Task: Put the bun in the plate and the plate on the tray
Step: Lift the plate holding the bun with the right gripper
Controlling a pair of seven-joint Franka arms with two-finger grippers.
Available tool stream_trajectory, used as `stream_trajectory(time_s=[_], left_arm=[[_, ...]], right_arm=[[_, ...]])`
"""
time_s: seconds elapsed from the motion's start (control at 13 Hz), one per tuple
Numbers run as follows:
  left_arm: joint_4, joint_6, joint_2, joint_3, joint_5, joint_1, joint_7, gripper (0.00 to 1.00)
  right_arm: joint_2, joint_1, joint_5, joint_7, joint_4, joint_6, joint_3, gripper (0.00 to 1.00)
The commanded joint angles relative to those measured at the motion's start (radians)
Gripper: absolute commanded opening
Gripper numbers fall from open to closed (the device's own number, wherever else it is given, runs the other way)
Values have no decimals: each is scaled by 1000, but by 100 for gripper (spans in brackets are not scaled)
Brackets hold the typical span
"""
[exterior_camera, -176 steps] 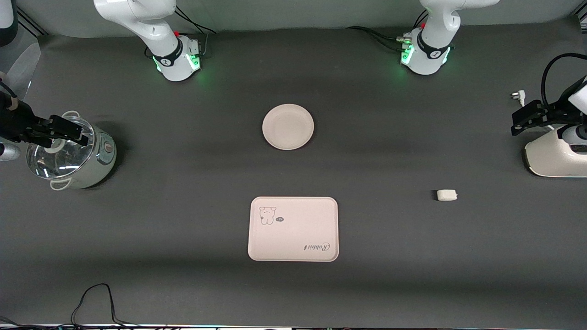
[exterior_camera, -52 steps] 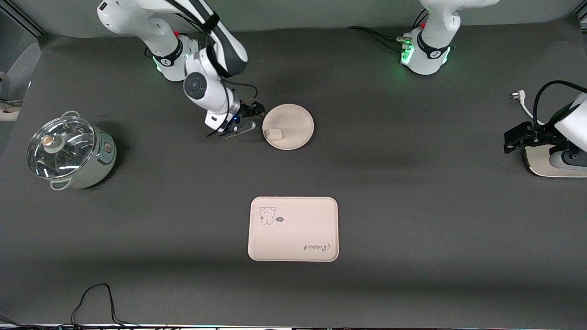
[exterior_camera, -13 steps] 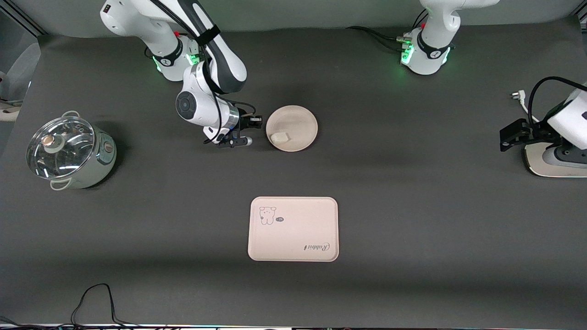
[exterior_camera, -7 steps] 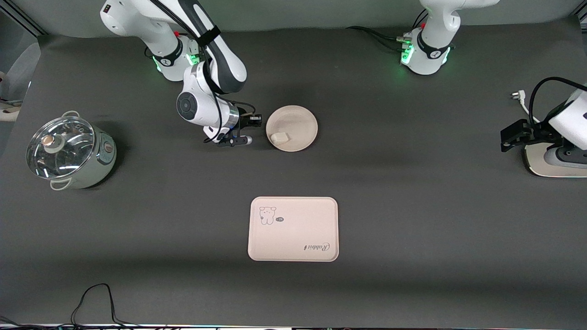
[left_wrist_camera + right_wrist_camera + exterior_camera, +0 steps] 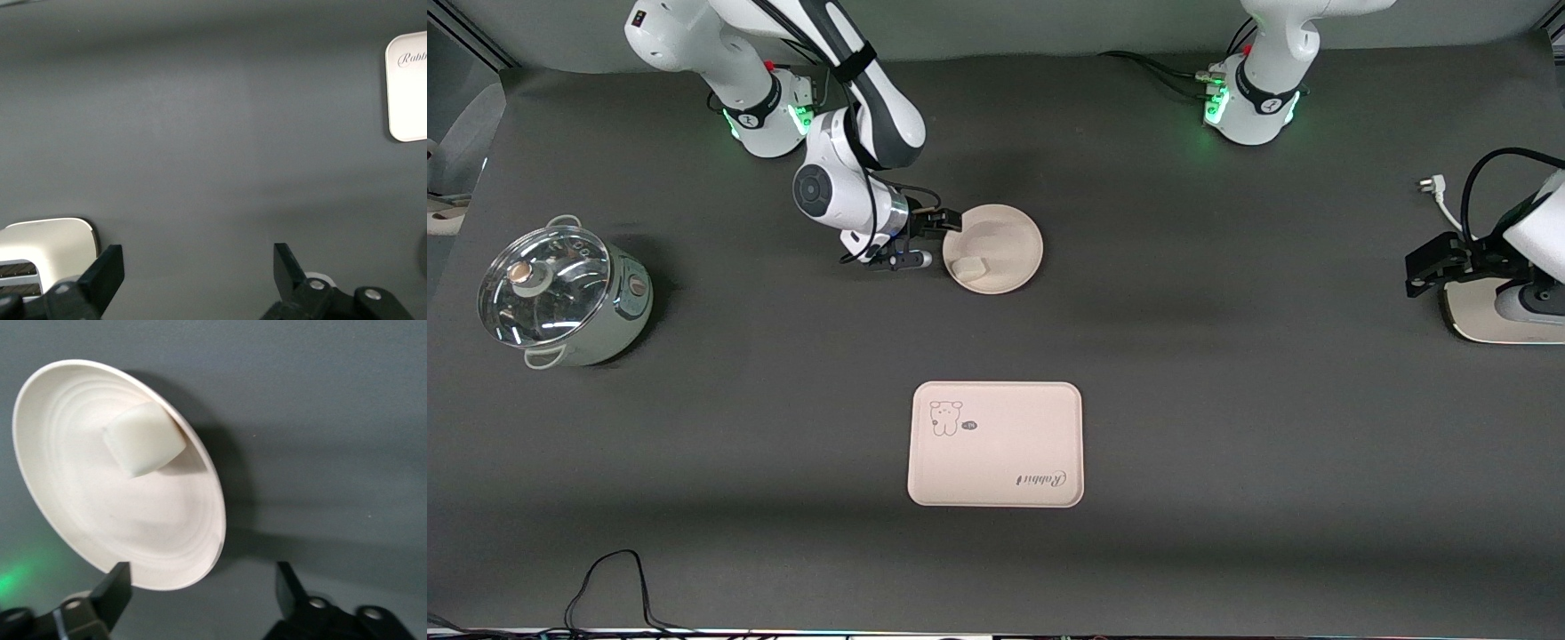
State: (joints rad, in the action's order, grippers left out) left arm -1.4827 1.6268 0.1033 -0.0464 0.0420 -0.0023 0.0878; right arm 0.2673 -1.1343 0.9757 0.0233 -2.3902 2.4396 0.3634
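Toward the robots' edge of the table, roughly midway along it: the plate (image 5: 993, 249), flat on the mat, with the bun (image 5: 967, 266) already lying inside, close to the rim on the right arm's side. Right gripper (image 5: 925, 244) down low, right at that same rim, fingers spread wide apart and gripping nothing. From the right wrist view, the plate (image 5: 117, 477) sits just ahead of the two fingertips (image 5: 113, 583), its rim reaching in between them without being pinched yet; bun (image 5: 143, 439) resting farther in, clear of the fingers. So, plate directly in front of the open jaws, rim edge-on to them — looks like a rim pinch coming up. Being round, no long axis to worry about; any point of the rim would do.

Nearer the front camera, toward the camera-side edge, well apart from the plate: the tray (image 5: 995, 444), bare. Bun step judged done, plate-to-tray step not yet.

Left gripper (image 5: 1436, 263) waiting out at the left arm's end of the table, fingers apart too, beside a white appliance (image 5: 1489, 311). Clearly the right arm nearer the plate.
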Motion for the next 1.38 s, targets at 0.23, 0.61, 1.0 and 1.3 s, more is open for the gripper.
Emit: stream_trajectory(time_s=[0.23, 0.61, 1.0, 1.3], left_arm=[[-4, 22, -13, -1, 16, -2, -13, 100], [-4, 24, -13, -1, 16, -2, -13, 100], [-11, 42, -7, -4, 19, -12, 3, 100], [-7, 18, 13, -4, 19, -15, -11, 100]], right_arm=[[72, -61, 204, -127, 2, 70, 6, 94], [73, -62, 221, -141, -6, 73, 6, 44], [81, -55, 227, -149, -4, 72, 6, 3], [92, -50, 271, -198, -4, 70, 8, 0]])
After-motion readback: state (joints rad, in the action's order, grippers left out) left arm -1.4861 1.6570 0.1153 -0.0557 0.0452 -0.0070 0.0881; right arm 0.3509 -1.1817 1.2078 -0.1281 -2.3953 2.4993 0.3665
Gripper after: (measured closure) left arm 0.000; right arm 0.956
